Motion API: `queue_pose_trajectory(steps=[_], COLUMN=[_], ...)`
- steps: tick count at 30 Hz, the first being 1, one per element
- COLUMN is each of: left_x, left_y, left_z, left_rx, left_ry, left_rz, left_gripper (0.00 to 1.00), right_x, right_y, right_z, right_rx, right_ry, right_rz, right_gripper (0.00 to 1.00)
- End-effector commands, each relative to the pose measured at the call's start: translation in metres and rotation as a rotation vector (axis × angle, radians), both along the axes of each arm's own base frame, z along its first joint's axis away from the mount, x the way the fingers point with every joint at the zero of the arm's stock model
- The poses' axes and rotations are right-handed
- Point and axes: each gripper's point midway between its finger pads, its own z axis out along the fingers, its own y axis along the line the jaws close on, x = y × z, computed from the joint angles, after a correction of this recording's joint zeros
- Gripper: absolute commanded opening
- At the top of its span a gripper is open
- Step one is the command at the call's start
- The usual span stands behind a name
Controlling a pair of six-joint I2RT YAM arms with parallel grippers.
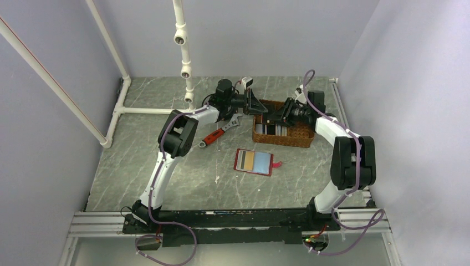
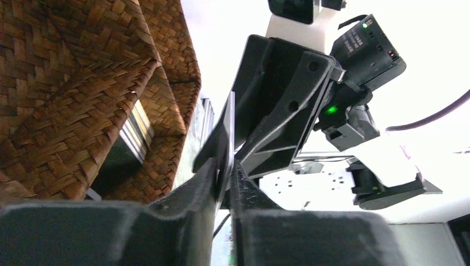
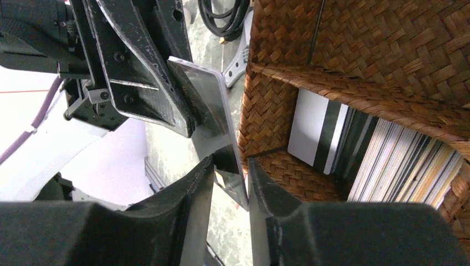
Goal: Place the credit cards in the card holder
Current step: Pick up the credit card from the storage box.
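So the left gripper [image 2: 223, 172] and right gripper [image 3: 230, 166] meet nose to nose over the wicker basket's [image 1: 299, 141] left rim. One grey card [image 3: 208, 105] sits between both sets of fingers, and I can't tell which pair actually squeezes it. More cards [image 3: 388, 160] stand packed in the basket, with a red-handled wrench [image 1: 219, 134] just left of it. The card holder [image 1: 254, 161] lies open mid-table [image 1: 210, 183], well apart, toward the near edge.

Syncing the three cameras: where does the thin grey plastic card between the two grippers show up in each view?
Top external: too small to see, above the left rim of the brown wicker basket.
Left wrist: the thin grey plastic card stands edge-on at centre.
Right wrist: its flat face is left of centre.
Shared landmark: the basket.
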Motion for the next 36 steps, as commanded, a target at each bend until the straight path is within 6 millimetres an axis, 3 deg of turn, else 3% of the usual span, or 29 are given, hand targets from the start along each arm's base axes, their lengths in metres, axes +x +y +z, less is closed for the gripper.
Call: queue_pose_trajectory(steps=[1, 3, 5, 7, 10, 17, 24, 28, 36], left_x=[-0.009, -0.008, -0.007, -0.006, -0.008, -0.012, -0.034, -0.041, -0.049], left_y=[-0.002, 0.001, 0.005, 0.007, 0.008, 0.003, 0.015, 0.019, 0.023], left_z=[0.021, 0.014, 0.006, 0.0, -0.008, 0.0, 0.045, 0.052, 0.069], left_rx=[-0.016, 0.025, 0.075, 0.125, 0.165, 0.122, -0.052, -0.096, -0.168], left_ry=[-0.026, -0.022, -0.025, -0.046, -0.026, -0.05, -0.196, -0.221, -0.274], left_rz=[-0.034, -0.022, -0.01, -0.002, 0.0, -0.033, -0.151, -0.191, -0.229], left_gripper=[0.27, 0.42, 0.73, 0.82, 0.87, 0.69, 0.76, 0.56, 0.36], right_x=[0.004, 0.006, 0.004, 0.002, 0.001, -0.003, -0.014, -0.018, -0.023], right_y=[0.006, -0.008, -0.015, -0.02, -0.023, -0.019, -0.012, -0.01, -0.007], right_z=[0.013, 0.011, 0.009, 0.008, 0.007, 0.022, 0.059, 0.073, 0.08], right_rx=[0.095, 0.085, 0.077, 0.064, 0.041, 0.083, 0.219, 0.248, 0.285], right_ry=[-0.038, -0.033, -0.034, -0.035, -0.044, -0.105, -0.256, -0.315, -0.339], right_rz=[0.0, -0.042, -0.059, -0.07, -0.074, -0.045, 0.057, 0.091, 0.125], right_gripper=[0.2, 0.04, 0.0, 0.0, 0.0, 0.0, 0.0, 0.0, 0.0])
